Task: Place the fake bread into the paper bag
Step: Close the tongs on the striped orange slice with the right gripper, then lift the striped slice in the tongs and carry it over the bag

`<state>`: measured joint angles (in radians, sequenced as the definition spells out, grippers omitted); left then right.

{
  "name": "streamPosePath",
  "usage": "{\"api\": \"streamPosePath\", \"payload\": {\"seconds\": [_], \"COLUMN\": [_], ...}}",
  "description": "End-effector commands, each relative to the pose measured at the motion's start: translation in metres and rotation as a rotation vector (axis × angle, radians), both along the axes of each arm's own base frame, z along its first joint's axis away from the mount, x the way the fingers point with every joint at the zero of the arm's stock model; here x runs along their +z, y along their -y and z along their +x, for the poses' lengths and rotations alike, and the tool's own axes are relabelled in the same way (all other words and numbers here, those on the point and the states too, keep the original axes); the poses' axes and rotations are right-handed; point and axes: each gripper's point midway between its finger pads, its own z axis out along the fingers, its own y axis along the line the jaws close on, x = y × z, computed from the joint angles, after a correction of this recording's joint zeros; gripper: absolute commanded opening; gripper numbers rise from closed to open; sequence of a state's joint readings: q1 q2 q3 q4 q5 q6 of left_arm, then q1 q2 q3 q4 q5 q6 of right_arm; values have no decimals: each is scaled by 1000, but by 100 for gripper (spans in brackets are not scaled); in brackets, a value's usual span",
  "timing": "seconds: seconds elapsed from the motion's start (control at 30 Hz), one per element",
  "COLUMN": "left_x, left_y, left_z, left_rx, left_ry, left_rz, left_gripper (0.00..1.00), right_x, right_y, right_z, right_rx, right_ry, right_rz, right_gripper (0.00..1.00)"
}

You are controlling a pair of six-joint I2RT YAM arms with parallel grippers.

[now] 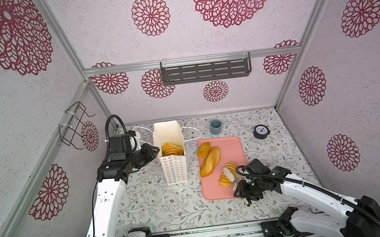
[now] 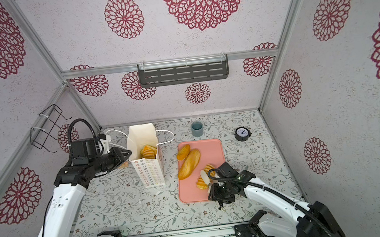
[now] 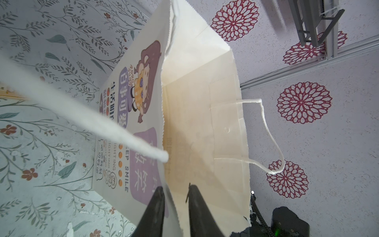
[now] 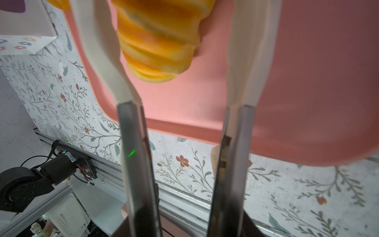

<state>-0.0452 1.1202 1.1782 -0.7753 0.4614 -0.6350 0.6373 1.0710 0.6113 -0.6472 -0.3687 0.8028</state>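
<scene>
Now my right gripper (image 4: 184, 115) squeezes the tongs (image 4: 98, 51) partway; they straddle the loaf (image 4: 155, 45) straight ahead, its length along them; the bag (image 1: 173, 169) stands off left.

— What colours does the paper bag (image 1: 175, 169) carry?
— White, with small pastel flower outlines in rows on its side. Its front has a brown-haired cartoon girl and purple panels.
— And the fake bread (image 1: 211, 161)?
— Golden-yellow to orange-brown, and some pieces are striped. The tray (image 1: 233, 148) is salmon pink, and the tongs (image 4: 98, 53) have white tips on grey metal.
— The surroundings?
— The table (image 1: 160, 207) is white with grey-green sprigs and rust-red flowers. The walls (image 1: 106, 31) are pale with crimson lace rosettes, and the cup (image 1: 215, 126) is blue-grey.
</scene>
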Motion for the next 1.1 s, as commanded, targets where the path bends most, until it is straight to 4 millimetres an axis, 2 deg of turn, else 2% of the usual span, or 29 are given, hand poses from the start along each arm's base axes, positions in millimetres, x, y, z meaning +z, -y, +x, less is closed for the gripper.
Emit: {"api": "streamPosePath", "payload": {"seconds": [0.0,0.33,0.63,0.77,0.93,1.07], "left_x": [3,4,6,5,10,12], "left_y": [2,1,1,1,1,2], "left_z": [-2,-2,-2,-3,-4,-4], "left_rx": [-17,-13,-9,-6,-7,-7], "left_ry": [27,29,29,25,34,38], "left_rz": [12,9,7,8,2,0], "left_gripper": [24,24,25,27,27,23], "right_x": [14,27,41,62,104,131], "right_y": [-8,-4,-1,-3,-5,-8], "right_z": [15,19,20,27,42,54], "right_rx": [13,-4,-25,-30,-17,-6], "right_ry": [69,117,161,215,311,368], "right_rz": [29,28,51,72,73,64], "right_gripper": [45,32,28,27,26,26]}}
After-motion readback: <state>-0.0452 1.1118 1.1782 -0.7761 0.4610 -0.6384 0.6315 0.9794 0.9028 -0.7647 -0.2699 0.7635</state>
